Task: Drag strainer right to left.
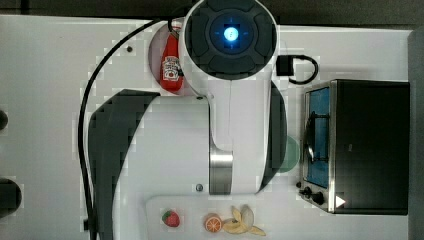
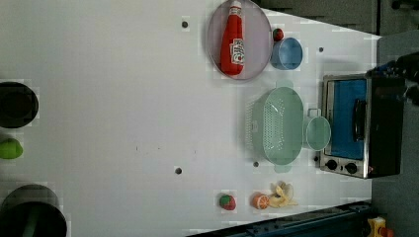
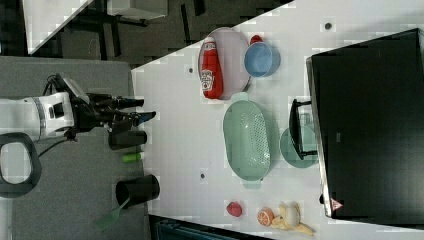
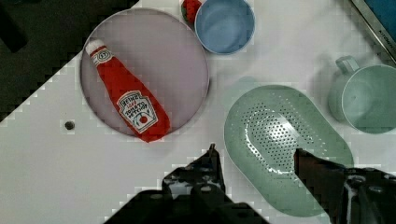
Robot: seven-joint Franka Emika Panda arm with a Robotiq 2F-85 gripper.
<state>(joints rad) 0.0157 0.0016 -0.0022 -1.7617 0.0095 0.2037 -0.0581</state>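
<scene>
Strainer (image 2: 278,125) is sitting between mug (image 2: 317,133) and ketchup plate (image 2: 239,39) while we are holding our gripper (image 4: 254,156) spread apart above.

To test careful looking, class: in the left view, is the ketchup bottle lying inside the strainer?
No. The ketchup bottle lies on the round plate, apart from the strainer.

table (image 2: 123,98): white, dotted with small dark holes
strainer (image 2: 281,124): pale green, just beside the mug (image 2: 317,132)
toaster oven (image 2: 360,126): at the left view's right edge
plate (image 2: 217,47): carries a ketchup bottle (image 2: 233,39)
blue bowl (image 2: 286,53): next to plate
toy fruit: strawberry (image 2: 227,201), orange (image 2: 260,201), banana (image 2: 282,194)
</scene>
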